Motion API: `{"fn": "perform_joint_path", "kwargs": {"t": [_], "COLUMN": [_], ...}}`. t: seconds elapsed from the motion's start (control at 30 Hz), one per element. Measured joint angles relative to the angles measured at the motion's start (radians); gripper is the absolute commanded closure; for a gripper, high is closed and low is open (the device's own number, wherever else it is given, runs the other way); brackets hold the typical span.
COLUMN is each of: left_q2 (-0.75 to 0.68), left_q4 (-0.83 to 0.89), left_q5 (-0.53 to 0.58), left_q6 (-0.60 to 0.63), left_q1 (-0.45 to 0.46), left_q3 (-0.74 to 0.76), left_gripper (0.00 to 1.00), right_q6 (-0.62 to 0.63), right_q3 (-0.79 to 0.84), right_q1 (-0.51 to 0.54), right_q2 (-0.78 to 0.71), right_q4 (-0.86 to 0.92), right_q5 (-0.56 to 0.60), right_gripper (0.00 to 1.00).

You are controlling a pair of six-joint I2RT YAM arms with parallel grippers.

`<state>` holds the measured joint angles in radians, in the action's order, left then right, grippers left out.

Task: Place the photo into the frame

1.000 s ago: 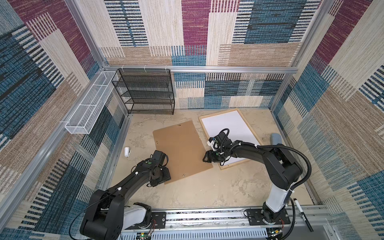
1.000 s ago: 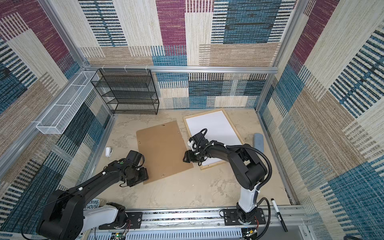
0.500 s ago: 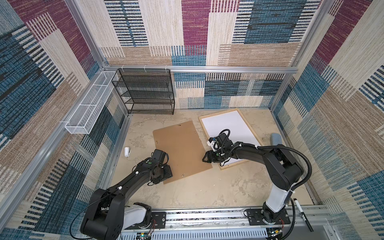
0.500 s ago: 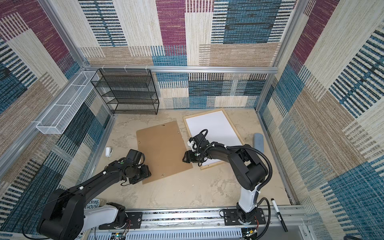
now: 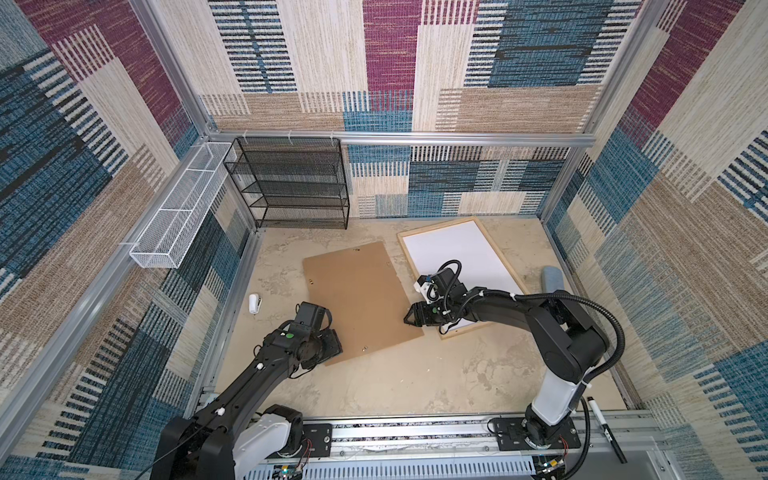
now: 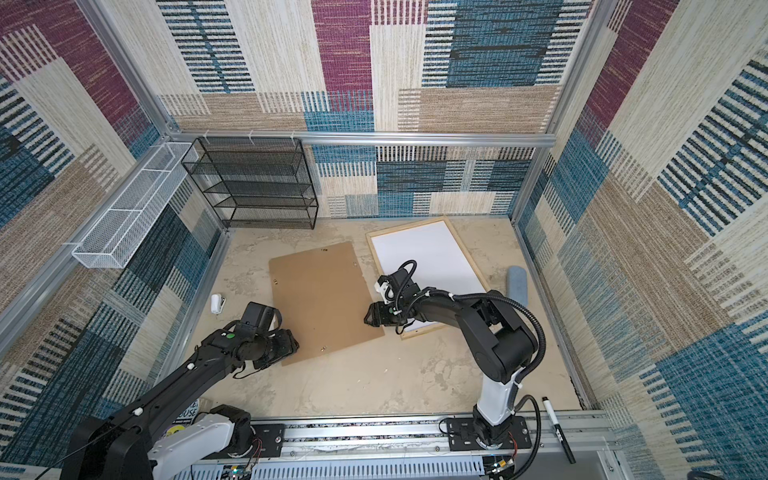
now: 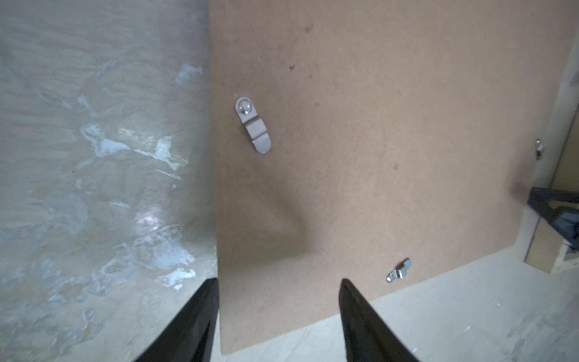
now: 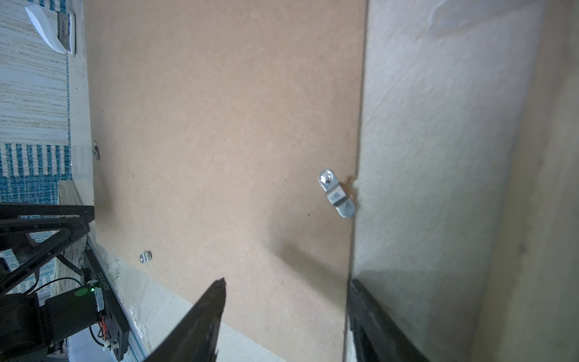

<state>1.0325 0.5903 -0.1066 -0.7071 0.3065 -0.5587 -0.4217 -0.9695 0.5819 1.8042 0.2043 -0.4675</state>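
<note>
Left gripper [image 5: 332, 345] and right gripper [image 5: 409, 320] gape empty at the hardboard backing [image 5: 357, 299]; frame [image 5: 436, 228], photo [image 5: 453, 257] inside, lies just behind my right.

Left gripper [image 5: 333, 348] has crept a little farther onto the near corner of the brown hardboard backing sheet [image 5: 357, 299].

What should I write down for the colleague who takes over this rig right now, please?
Left end effector: open, empty, over the near left corner of the brown board.
Right end effector: open, empty, over its near right corner.
Frame lies flat right of the board; the photo seems to lie inside, white back up.
Done: photo appears placed.
Left: probably lay the board on it and turn the metal tabs.
</note>
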Motion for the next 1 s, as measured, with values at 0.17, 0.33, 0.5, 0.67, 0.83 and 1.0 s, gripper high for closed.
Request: {"fn": "perform_joint_path", "kwargs": {"t": [0.17,0.33,0.5,0.67,0.83,1.0], "left_q2": [-0.068,-0.142,-0.175,-0.193,-0.216,-0.212], "left_q4": [0.022,0.060,0.069,0.071,0.038,-0.045], "left_q5": [-0.009,-0.022,-0.029,-0.052,-0.097,-0.194], "left_q6": [-0.008,-0.024,-0.033,-0.041,-0.052,-0.082], "left_q1": [0.000,-0.001,-0.002,-0.002,-0.003,0.002], "left_q3": [-0.003,-0.047,-0.105,-0.157,-0.205,-0.225], "left_gripper": [0.36,0.35,0.35,0.35,0.35,0.35], "right_q6": [0.000,0.001,0.005,0.016,0.030,0.034], "right_q3": [0.001,0.004,0.002,-0.002,-0.006,-0.012], "right_q1": [0.001,0.001,0.001,0.001,0.001,0.008], "right_q2": [-0.004,-0.006,-0.009,-0.009,-0.007,0.004], "right_q4": [-0.001,-0.006,-0.005,-0.004,0.000,0.009], "right_q5": [0.001,0.000,-0.003,-0.005,-0.013,-0.103], "right_gripper": [0.36,0.36,0.36,0.36,0.36,0.36]}}
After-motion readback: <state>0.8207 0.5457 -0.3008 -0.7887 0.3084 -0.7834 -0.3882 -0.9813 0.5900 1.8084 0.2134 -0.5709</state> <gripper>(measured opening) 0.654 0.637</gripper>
